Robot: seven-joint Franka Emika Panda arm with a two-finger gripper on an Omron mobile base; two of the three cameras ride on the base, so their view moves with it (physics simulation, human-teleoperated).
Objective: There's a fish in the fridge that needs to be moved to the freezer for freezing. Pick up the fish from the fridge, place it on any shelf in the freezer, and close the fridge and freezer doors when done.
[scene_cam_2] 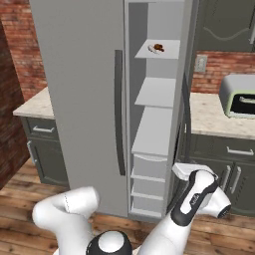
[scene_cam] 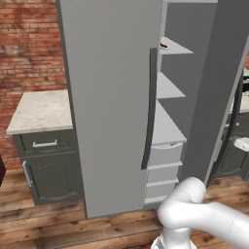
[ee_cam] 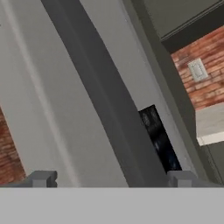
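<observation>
The two-finger gripper [ee_cam: 110,178] is seen released, its grey finger tips [ee_cam: 42,178] spread wide at the bottom of the hand view with nothing between them, straddling the long dark vertical handle [ee_cam: 103,94] of the flat grey freezer door [ee_cam: 131,70], whose black dispenser panel [ee_cam: 159,138] lies at lower right. In the base views the narrower freezer section with solid pale grey shelves [scene_cam_2: 155,92] stands open at centre, a small brownish item [scene_cam_2: 158,48], too small to identify, resting on its upper shelf. The wide flat grey fridge door [scene_cam: 109,104] is shut at left, so the fish cannot be located.
</observation>
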